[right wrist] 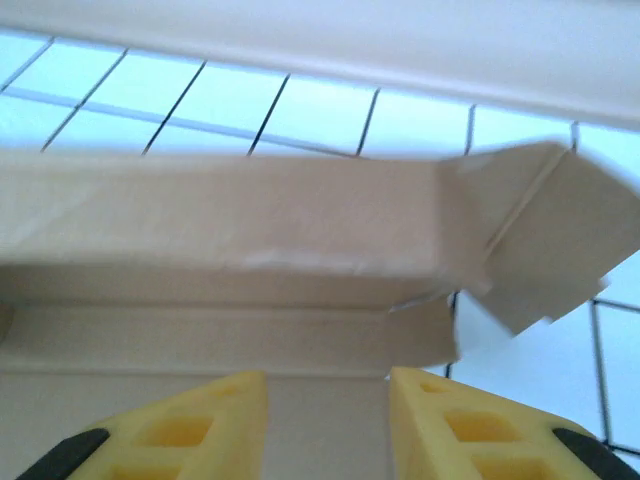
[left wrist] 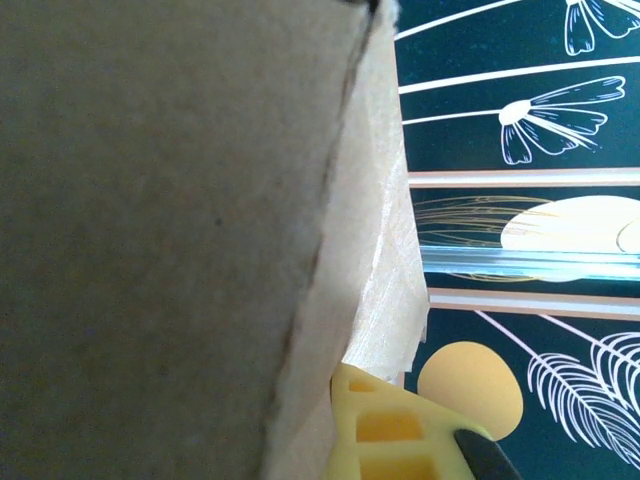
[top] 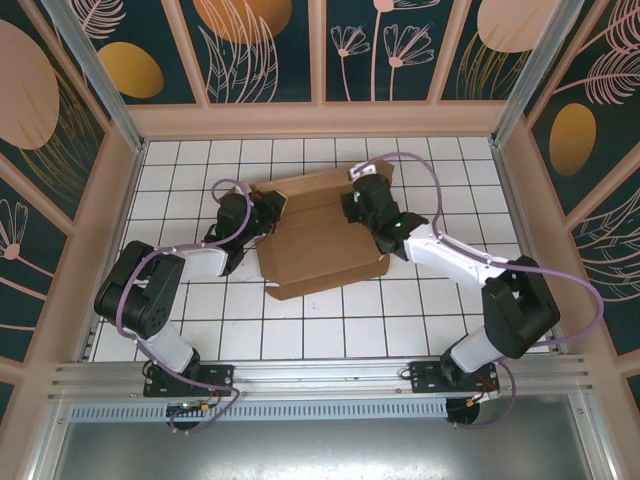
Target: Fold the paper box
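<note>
White tiles ruled with dark lines cover the table (top: 420, 300), and flower-painted walls (top: 270, 50) close it in on three sides. On the left, my left gripper (top: 266, 211) sits at the left edge of the paper box (top: 320, 250), which lies partly formed near the middle of the table. From that wrist the brown board crowds the lens, and one yellow finger (left wrist: 385, 430) shows just beside its edge. Whether that gripper pinches the board or stands apart from it, I cannot tell.

Further right, my right gripper (top: 358, 200) reaches over the far right part of the box. Its fingers are spread and hold nothing. Ahead of them a long creased wall runs across, and at its right end a corner tab (right wrist: 545, 235) splays out over the tiles.

I judge the step in hand to be raising that wall and tucking the tab. To do it well, I should brace the left side so the box cannot slide. With my right I should press along the crease, not mid-panel, and turn the tab inward first. A light touch matters, since thin board buckles easily.
</note>
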